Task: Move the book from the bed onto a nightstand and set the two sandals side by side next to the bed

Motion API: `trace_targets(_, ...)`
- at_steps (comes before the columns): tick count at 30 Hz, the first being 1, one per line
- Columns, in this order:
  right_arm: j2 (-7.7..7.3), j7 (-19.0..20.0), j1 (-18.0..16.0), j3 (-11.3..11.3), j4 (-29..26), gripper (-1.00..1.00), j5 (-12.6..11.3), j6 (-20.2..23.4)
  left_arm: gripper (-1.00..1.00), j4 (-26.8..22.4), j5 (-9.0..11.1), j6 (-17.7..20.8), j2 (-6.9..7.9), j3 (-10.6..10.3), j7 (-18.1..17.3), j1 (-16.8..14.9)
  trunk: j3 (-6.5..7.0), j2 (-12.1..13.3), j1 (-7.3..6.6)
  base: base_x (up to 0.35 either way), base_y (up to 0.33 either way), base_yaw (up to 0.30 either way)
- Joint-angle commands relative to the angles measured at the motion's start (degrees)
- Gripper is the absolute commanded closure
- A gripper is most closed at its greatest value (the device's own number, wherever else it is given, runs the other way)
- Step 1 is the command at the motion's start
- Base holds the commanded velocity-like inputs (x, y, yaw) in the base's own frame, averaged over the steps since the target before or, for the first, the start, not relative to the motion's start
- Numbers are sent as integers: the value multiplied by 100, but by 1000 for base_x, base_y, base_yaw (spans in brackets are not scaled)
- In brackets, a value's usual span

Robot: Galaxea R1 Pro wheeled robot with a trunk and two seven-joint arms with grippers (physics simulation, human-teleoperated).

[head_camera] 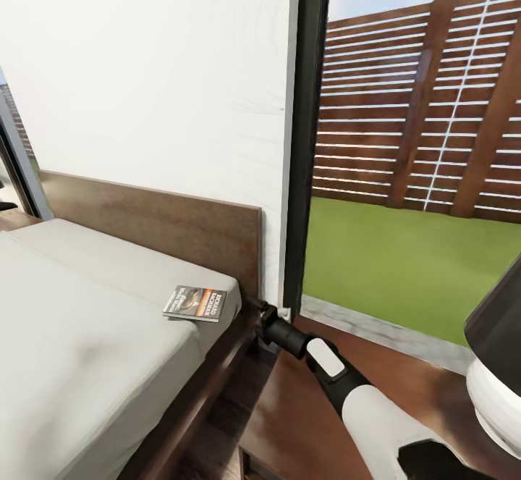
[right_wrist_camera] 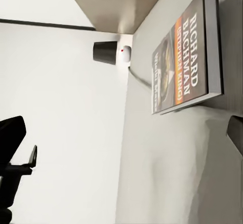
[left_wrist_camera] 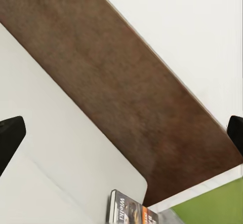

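Now book (head_camera: 194,302) flat on bed (head_camera: 87,321) corner — both end effectors spread, empty.

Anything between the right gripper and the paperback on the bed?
No: in the right wrist view, only bare light-grey mattress lies between the open right gripper and the small orange-banded paperback book.

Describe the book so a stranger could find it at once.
Start at the low dark-brown wooden bed with its light-grey mattress. At the mattress corner nearest the headboard lies a thin paperback book, grey-dark cover, orange band, white lettering.
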Motion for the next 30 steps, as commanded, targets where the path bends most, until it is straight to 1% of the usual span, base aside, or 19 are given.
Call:
trace_targets(1,0,8,-17,11,36,-100,-34,-38,-100,-41,-40,31,0,30,-37,-5,-6,-2,-1,0,0,0)
trace_targets(7,0,2,-54,36,274,-100,-60,-323,-100,-259,-40,53,7,85,-33,-5,-6,-2,-1,0,0,0)
trace_targets(11,0,6,-60,51,344,-100,-13,-475,-100,-314,-52,56,8,83,-29,-5,-6,-2,-1,0,0,0)
trace_targets(13,0,7,-62,56,359,-100,54,-548,-100,-338,-76,54,7,78,-28,-5,-6,-2,-1,0,0,0)
trace_targets(14,0,8,-63,58,370,-100,156,-608,-100,-351,-74,50,6,78,-27,-5,-6,-2,-1,0,0,0)
trace_targets(20,0,8,-64,47,397,-100,473,-708,-100,-388,-65,57,-8,39,-28,-5,-6,-2,-1,0,0,0)
trace_targets(22,0,6,-64,39,406,-100,528,-740,-100,-397,-83,49,-51,-15,-27,-5,-6,-2,-1,0,0,0)
trace_targets(29,0,9,-64,43,419,-100,575,-842,-100,-405,-107,26,-212,-78,-20,-5,-6,-2,-1,0,0,0)
trace_targets(30,0,9,-64,38,420,-100,582,-842,-100,-404,-123,16,-274,-96,-8,-5,-6,-2,-1,0,0,0)
